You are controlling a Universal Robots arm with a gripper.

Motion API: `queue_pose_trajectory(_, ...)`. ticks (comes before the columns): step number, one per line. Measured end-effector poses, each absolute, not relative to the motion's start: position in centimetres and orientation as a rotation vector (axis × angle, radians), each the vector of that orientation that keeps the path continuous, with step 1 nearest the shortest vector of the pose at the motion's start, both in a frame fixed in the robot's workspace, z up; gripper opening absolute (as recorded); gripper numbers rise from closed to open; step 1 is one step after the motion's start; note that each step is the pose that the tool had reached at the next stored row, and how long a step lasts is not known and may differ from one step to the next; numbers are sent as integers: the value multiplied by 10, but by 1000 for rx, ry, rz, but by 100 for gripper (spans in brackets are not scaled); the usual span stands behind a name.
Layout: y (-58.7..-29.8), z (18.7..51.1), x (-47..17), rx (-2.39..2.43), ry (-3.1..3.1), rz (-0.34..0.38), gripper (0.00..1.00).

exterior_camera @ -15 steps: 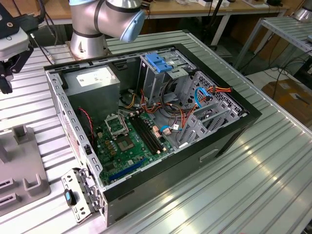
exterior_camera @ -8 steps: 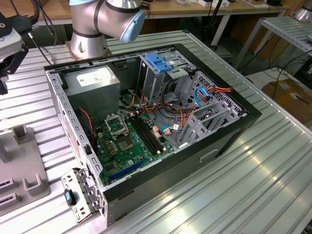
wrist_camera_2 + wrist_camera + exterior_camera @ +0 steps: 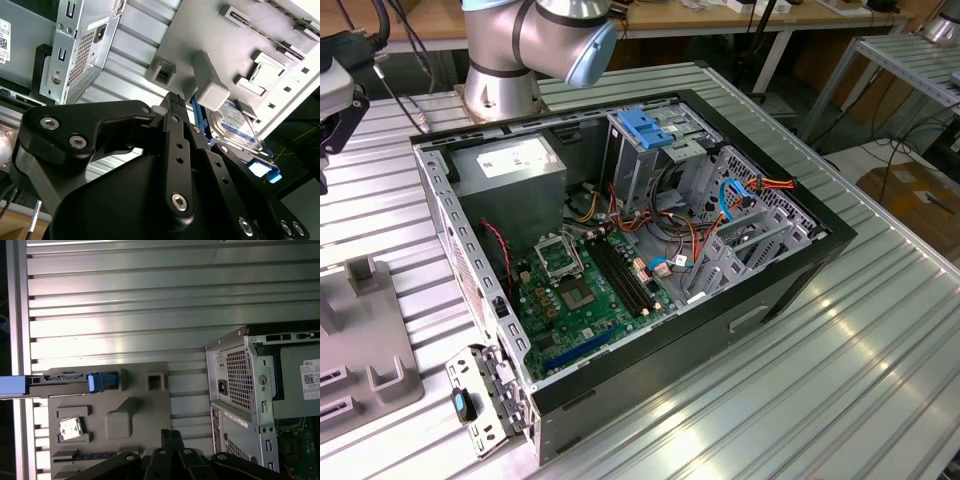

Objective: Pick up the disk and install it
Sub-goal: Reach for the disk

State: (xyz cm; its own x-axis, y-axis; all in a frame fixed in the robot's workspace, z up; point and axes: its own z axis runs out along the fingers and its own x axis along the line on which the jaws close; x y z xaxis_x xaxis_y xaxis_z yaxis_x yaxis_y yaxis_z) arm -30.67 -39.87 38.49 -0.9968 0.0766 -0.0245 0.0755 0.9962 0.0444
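Black pincer (image 3: 173, 98) closed, empty, near grey-metal disk in blue frame (image 3: 237, 127), slotted in grey holder (image 3: 210, 30). Risk: closed tips knock disk, miss grasp.

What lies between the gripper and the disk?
In the first wrist view, a raised grey block of the fixture plate lies between the gripper and the disk.

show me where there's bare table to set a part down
Widest free patch: ribbed table on the exterior view's right of the computer case. In the first wrist view, a narrower bare strip lies between the grey fixture tray and the case. Crowded: the case's inside, with cables; the tray holds the disk.
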Motion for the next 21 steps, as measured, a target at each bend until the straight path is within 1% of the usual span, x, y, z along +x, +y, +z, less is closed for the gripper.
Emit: queue_pose_trajectory(21,-399,385,-314,119,3112,68,11)
